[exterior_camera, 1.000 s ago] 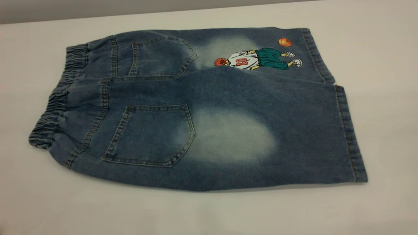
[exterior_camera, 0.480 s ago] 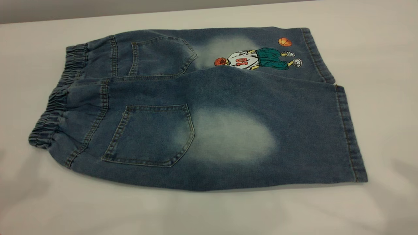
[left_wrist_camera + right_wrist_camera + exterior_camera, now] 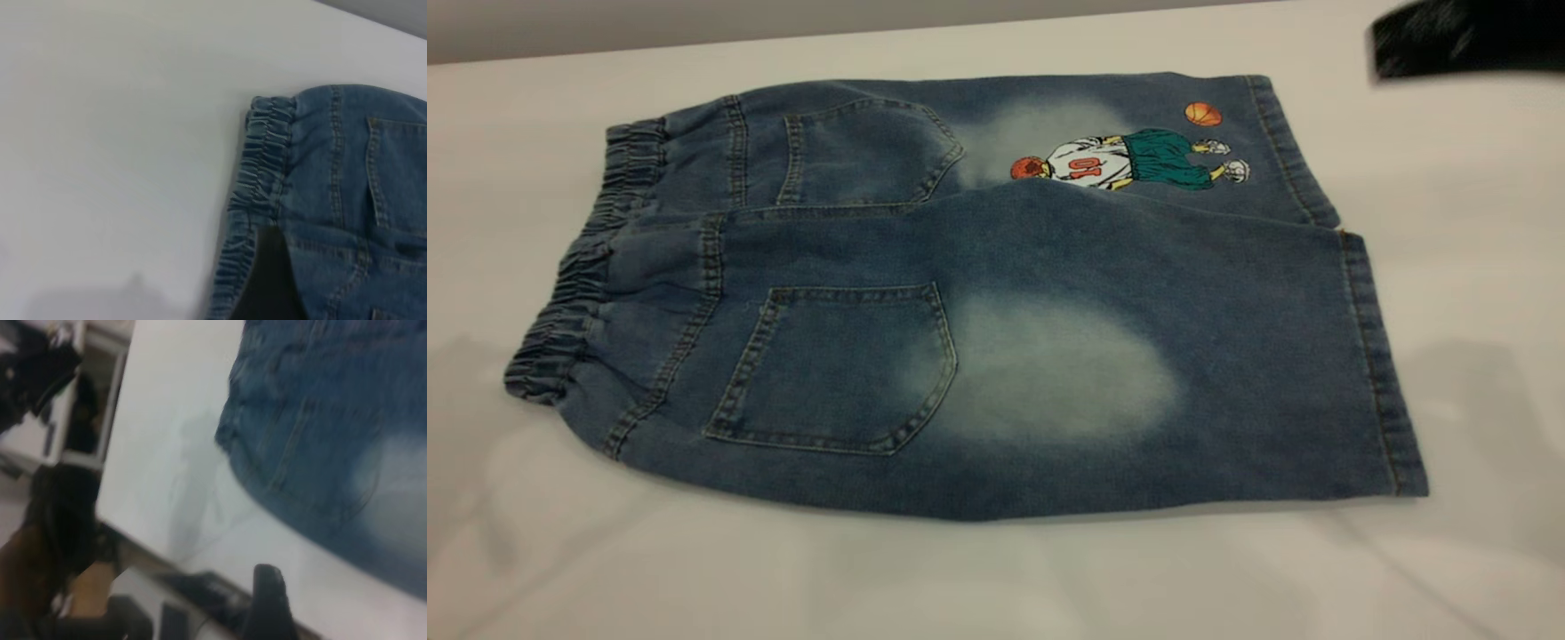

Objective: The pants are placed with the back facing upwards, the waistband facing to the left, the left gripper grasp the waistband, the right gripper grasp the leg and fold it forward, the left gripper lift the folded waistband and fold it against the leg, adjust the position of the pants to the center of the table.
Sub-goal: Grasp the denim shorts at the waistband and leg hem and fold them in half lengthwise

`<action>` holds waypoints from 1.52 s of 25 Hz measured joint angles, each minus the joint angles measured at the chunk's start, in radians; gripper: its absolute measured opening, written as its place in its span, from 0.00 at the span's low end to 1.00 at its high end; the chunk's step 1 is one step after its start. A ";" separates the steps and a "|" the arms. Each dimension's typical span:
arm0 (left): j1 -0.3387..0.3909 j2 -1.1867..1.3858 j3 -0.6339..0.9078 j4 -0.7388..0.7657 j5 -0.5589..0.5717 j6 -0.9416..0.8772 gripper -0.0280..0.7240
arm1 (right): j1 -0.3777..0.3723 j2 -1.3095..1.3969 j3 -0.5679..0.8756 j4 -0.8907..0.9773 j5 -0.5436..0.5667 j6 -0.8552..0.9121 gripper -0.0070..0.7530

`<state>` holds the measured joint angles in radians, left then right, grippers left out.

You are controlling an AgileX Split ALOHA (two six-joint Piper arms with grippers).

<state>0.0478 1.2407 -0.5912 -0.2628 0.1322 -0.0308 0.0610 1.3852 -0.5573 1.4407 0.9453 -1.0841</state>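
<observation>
The pants (image 3: 978, 293) lie flat on the white table (image 3: 996, 578), back pockets up. The ruched waistband (image 3: 578, 284) points left, and the hems point right. The leg (image 3: 1138, 373) with the large pale oval is nearest; the cartoon-print leg lies behind it. In the left wrist view the waistband (image 3: 260, 167) is close below, and one dark finger (image 3: 267, 280) of the left gripper shows over it. A blurred black part of the right arm (image 3: 1458, 36) hangs above the table's far right corner. The right wrist view shows one dark finger (image 3: 267, 600) and the pants (image 3: 333, 433) farther off.
The table's edge (image 3: 153, 550) runs through the right wrist view, with dark equipment and furniture beyond it. Bare white tabletop surrounds the pants on all sides. Faint shadows lie on the table at front left (image 3: 480, 427) and front right (image 3: 1476, 418).
A blurred black part of the right arm has come into the exterior view at top right. Shadows on the table at front left and right have grown. The pants have not moved.
</observation>
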 joint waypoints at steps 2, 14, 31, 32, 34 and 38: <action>0.000 -0.003 0.000 0.000 -0.018 0.000 0.71 | 0.000 0.073 0.000 0.022 0.048 -0.048 0.61; 0.000 -0.005 0.000 0.000 -0.011 0.000 0.71 | 0.000 0.341 0.162 0.085 0.057 -0.261 0.61; 0.000 -0.005 -0.001 -0.001 -0.006 0.000 0.71 | -0.022 0.630 0.210 0.308 -0.134 -0.488 0.61; 0.000 -0.005 -0.001 -0.001 -0.006 0.000 0.71 | -0.035 0.642 0.210 0.308 -0.134 -0.488 0.61; 0.000 -0.005 -0.001 -0.001 -0.006 0.000 0.71 | -0.068 0.656 0.210 0.308 -0.134 -0.488 0.61; 0.000 -0.005 -0.001 -0.001 -0.006 0.000 0.71 | -0.146 0.690 0.210 0.307 -0.133 -0.487 0.61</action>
<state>0.0478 1.2354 -0.5921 -0.2637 0.1261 -0.0308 -0.0851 2.0752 -0.3476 1.7475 0.8124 -1.5710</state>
